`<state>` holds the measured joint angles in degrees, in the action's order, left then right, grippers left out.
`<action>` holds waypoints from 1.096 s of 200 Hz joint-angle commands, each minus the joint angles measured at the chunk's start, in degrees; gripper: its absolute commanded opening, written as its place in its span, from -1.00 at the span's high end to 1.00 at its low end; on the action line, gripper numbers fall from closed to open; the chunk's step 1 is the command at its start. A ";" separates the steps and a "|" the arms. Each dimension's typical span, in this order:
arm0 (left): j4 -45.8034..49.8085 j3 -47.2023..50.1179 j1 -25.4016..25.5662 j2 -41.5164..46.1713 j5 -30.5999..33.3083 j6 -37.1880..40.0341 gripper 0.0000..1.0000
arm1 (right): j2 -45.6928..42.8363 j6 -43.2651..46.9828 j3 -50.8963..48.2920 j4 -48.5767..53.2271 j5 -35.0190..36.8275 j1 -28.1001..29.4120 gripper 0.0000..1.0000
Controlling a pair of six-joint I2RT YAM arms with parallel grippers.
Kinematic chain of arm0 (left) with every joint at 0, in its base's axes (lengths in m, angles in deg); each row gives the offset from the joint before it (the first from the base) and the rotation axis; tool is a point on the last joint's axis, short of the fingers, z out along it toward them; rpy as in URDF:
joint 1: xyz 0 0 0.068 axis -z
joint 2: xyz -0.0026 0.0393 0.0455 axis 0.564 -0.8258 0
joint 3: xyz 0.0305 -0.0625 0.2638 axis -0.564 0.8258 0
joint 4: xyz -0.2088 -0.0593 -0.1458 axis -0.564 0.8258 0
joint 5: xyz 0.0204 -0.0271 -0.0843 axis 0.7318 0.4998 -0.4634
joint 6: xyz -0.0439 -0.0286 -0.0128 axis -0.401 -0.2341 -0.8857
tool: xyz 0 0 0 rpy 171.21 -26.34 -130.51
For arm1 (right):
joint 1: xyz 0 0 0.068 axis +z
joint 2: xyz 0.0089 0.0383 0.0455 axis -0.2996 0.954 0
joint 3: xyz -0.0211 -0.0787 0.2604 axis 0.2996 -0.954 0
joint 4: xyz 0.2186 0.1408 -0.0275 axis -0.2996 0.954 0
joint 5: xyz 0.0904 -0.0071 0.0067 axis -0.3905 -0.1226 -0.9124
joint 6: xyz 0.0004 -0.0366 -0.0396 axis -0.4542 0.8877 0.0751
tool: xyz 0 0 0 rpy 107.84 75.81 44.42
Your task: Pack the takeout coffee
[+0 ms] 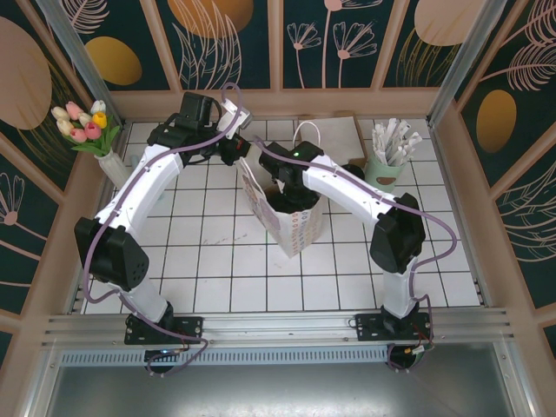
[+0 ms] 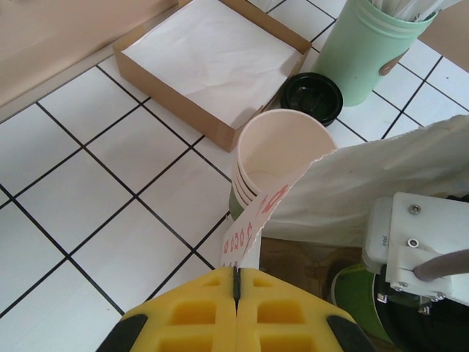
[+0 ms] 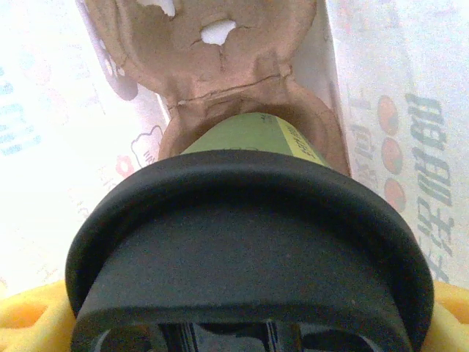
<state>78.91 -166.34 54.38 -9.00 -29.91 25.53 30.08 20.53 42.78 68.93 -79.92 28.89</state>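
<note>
Right wrist view: the right tool [image 3: 236, 321] grips the lidded green coffee cup [image 3: 245, 242] inside the paper bag [image 3: 44, 110], above a brown cardboard tray [image 3: 220, 66]. The left tool [image 2: 236, 282] is closed, pinching the bag's rim.

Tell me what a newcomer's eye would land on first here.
The white paper bag stands mid-table with both arms bent toward it. The left tool is shut on the bag's rim. Inside the bag, the right tool holds the takeout coffee, black lid on, at the pocket of a brown pulp carrier.
</note>
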 commanded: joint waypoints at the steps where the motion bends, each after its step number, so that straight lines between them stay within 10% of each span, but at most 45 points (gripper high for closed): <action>1: 1.84 -2.19 -0.17 -0.28 -0.60 1.23 1.00 | 0.27 0.87 -1.10 -1.02 -0.31 -0.71 -0.43; 219: 2.33 -2.21 -0.19 -0.08 -1.89 1.40 1.00 | 1.23 -0.28 -4.47 -2.11 0.93 -1.15 -0.42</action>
<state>80.14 -166.97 54.38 -9.00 -30.57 25.96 30.16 20.66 39.15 65.03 -80.34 28.30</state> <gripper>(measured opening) 0.053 0.817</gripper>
